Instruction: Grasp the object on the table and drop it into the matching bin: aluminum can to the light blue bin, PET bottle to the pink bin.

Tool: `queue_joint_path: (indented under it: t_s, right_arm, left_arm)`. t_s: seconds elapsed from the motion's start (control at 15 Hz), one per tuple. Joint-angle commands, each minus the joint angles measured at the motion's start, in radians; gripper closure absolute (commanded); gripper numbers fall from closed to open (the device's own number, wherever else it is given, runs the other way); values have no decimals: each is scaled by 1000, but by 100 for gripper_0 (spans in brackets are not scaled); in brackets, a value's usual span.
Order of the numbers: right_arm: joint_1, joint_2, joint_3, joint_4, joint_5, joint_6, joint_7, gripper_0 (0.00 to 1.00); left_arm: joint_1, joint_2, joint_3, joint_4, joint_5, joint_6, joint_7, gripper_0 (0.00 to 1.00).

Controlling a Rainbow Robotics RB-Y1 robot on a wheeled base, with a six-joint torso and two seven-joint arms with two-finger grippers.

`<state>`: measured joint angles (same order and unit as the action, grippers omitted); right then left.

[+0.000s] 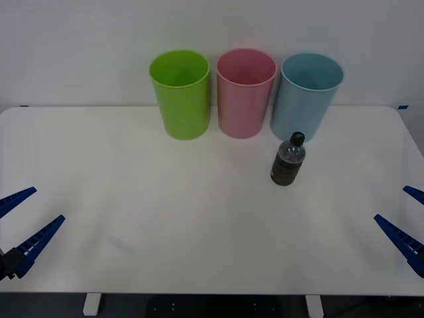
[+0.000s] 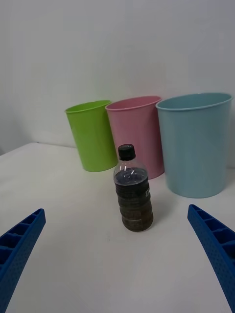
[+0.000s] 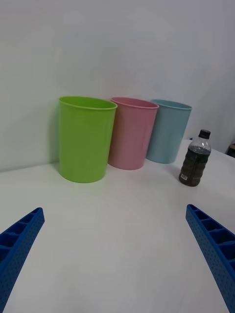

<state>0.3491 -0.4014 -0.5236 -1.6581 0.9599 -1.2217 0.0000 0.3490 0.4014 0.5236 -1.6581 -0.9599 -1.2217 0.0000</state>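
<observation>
1. PET bottle (image 1: 288, 159) upright on the table (image 1: 199, 225), right of centre, toward the far side. Black cap on top, dark contents, dark label band around the lower body.
2. Bottle just in front of the light blue bin (image 1: 306, 96), slightly to that bin's left side as seen from the front; small gap between bottle and bin in the right wrist view, no contact visible.
3. Three bins in a row along the far edge of the table, upright, open mouths up: lime green bin (image 1: 181, 93) at left, pink bin (image 1: 245, 92) in the middle, light blue at right. Neighbouring bins close together, nearly touching at the rims.
4. Left gripper (image 1: 18, 224) raised at the near left edge of the table, blue ribbed fingers spread wide apart, nothing between them. Well apart from bottle and bins.
5. Right gripper (image 1: 407, 222) raised at the near right edge, fingers likewise spread wide, nothing held. Bottle well apart from it, farther in and to the left.
6. Right wrist view: bottle (image 2: 132, 195) centred between the two open fingers, farther off; pink bin (image 2: 136, 134) and light blue bin (image 2: 197, 142) behind it.
7. Left wrist view: bottle (image 3: 195, 159) off to the right side of the bins, lime green bin (image 3: 86, 138) nearest.
</observation>
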Motion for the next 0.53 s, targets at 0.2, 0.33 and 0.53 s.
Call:
queue_joint_path:
  t_s: [0.2, 0.33, 0.53]
  right_arm:
    - [7, -4, -7, 14, 2, 7, 0, 0]
    - [8, -10, 1, 14, 2, 13, 2, 0]
    - [1, -13, 40, 17, 14, 54, 12, 0]
  left_arm:
    - [0, 0, 0, 0, 0, 0, 0, 0]
    - [0, 0, 0, 0, 0, 0, 0, 0]
    - [0, 0, 0, 0, 0, 0, 0, 0]
